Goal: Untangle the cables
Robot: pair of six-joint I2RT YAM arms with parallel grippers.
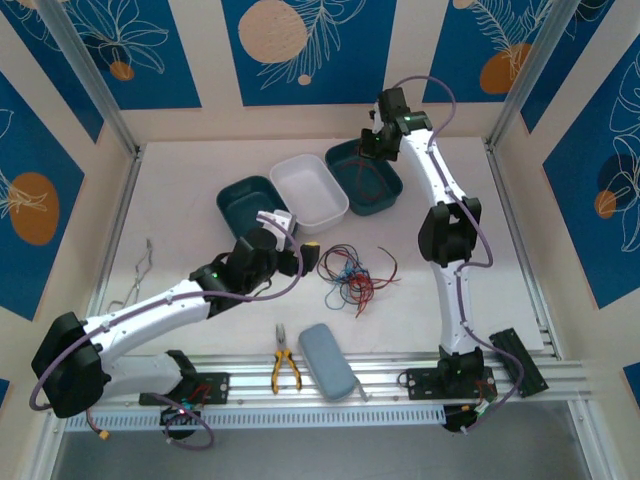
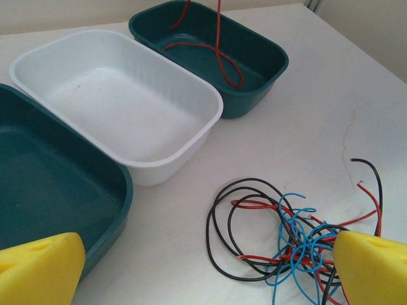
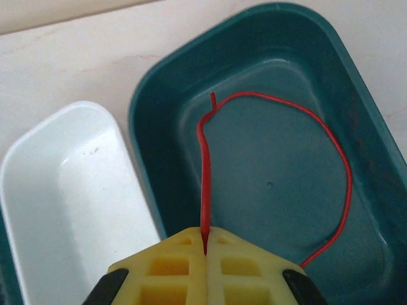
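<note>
The white tub point(image 2: 184, 149) and the dark green tub point(image 3: 273, 159) are smooth plastic with a soft shine. The red cable point(image 3: 205, 184) has a shiny plastic skin. The yellow pads point(image 3: 184, 267) look dull, and the table point(image 2: 318, 95) is smooth and matt.

Teal trays point(image 1: 244, 203) two, white tray point(image 1: 310, 195) one, pliers point(image 1: 285, 370) one, grey case point(image 1: 328, 362) one, red cable point(image 3: 205, 184) one, tangle point(image 1: 350, 280) one, strands unclear

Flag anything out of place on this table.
The yellow-handled pliers and a grey case lie askew across the near rail, partly off the white table. The cable tangle is expected; nothing looks spilled or broken.
</note>
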